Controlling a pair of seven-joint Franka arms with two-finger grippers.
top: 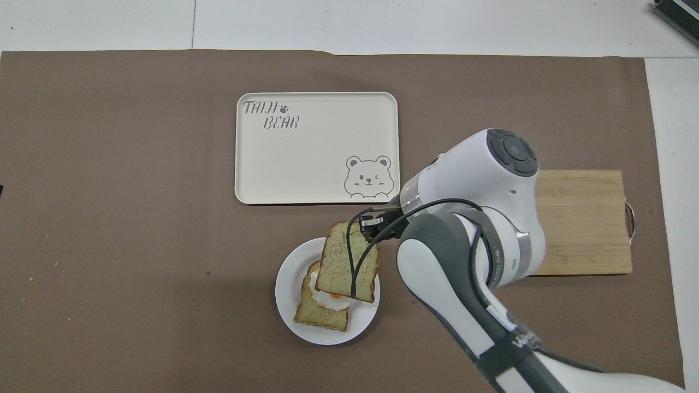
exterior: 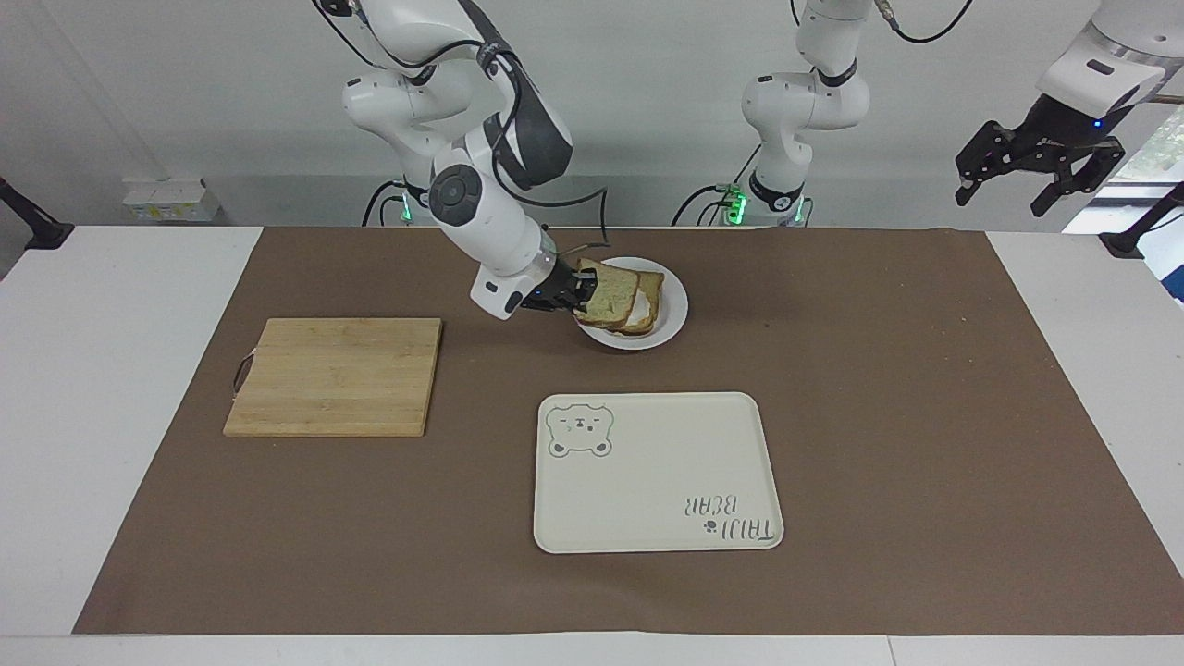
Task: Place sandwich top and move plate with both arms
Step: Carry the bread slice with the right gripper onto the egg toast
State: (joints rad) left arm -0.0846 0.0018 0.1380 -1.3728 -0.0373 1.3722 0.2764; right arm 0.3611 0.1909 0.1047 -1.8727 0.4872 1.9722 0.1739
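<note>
Sandwich top (exterior: pixel 612 298) clamped in right end effector (exterior: pixel 581 292), over plate (exterior: pixel 673 305).

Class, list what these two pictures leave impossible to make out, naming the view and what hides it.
- Fried egg: mostly covered by the sandwich top in both views.
- Whether the sandwich top rests on the egg slice: unclear in either view.
- Right gripper: overhead, partly covered by its own arm and cable.
- Left gripper: absent from the overhead view.
</note>
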